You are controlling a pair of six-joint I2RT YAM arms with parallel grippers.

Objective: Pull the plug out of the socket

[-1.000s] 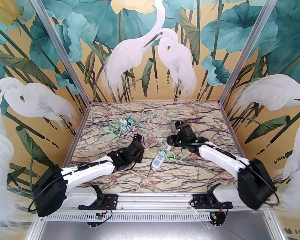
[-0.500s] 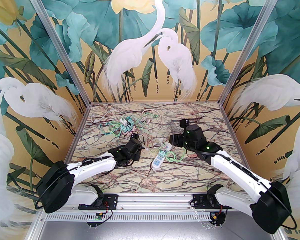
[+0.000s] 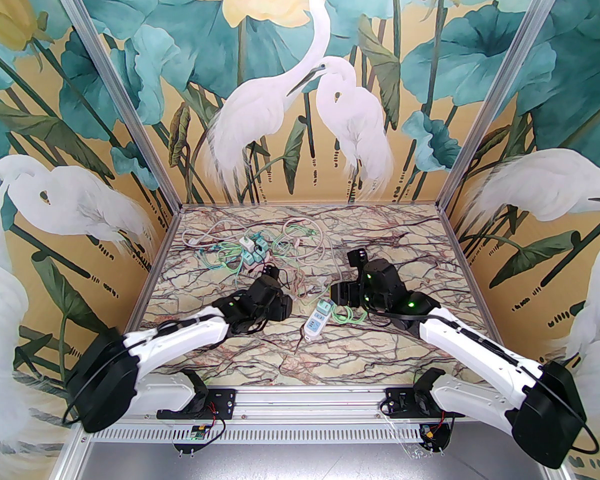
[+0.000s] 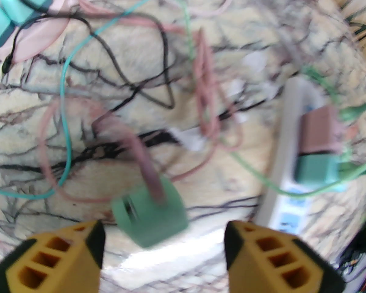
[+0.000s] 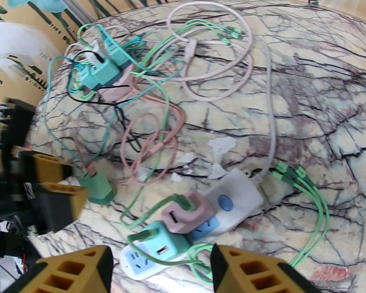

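**Item: green plug** (image 4: 149,215), cube body, pink lead attached. It lay loose on the marble worktop (image 3: 260,363), clear of the socket strip (image 5: 238,194).

**Left fingers** (image 4: 64,255): spread apart and holding nothing. The green plug sat in the gap just ahead of the tips. Whether either tip touched it could not be told through the blur.

**Right fingers** (image 5: 76,270): apart and empty, poised over the strip.

**Socket strip:** white, lying slantwise at mid-worktop, just right of the green plug. A pink adapter (image 5: 189,212) and a teal adapter (image 5: 161,240) were seated in it side by side.

**Surroundings:** a cable tangle (image 3: 245,253) covered the far-left area. Bare marble lay between the strip and the arm bases and along the right side. Panelled walls closed the left, right and far edges.
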